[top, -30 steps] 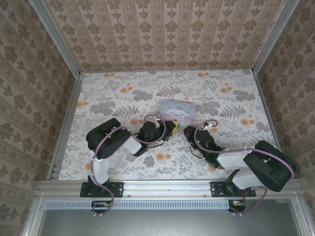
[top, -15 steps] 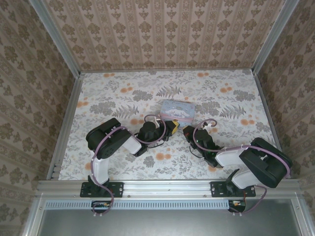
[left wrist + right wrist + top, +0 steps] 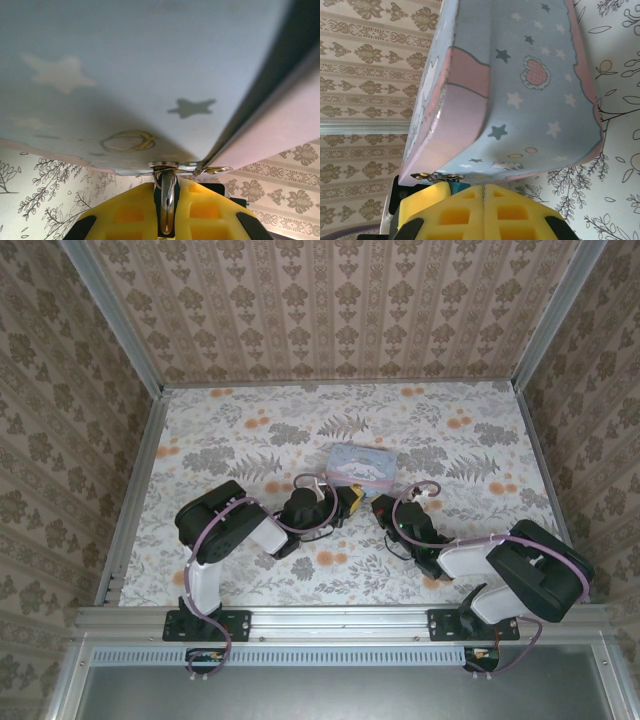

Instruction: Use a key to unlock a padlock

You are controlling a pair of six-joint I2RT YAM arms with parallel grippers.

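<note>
Tin [image 3: 362,464] lies mid-bench [image 3: 250,430], and both arms reach to its near edge.

Left end effector [image 3: 346,500]: yellow pads [image 3: 130,215] pinch a thin shiny metal piece [image 3: 166,200]. It stands upright between them, with its top at the tin's clasp [image 3: 164,164]. Cannot tell whether it is key or shackle.

Right end effector [image 3: 383,507]: pads pressed flat together, seam shut, just beside the tin's near right corner.

Padlock [image 3: 456,186]: a teal sliver just beyond the right pads, beside the clasp at the tin's edge.
</note>
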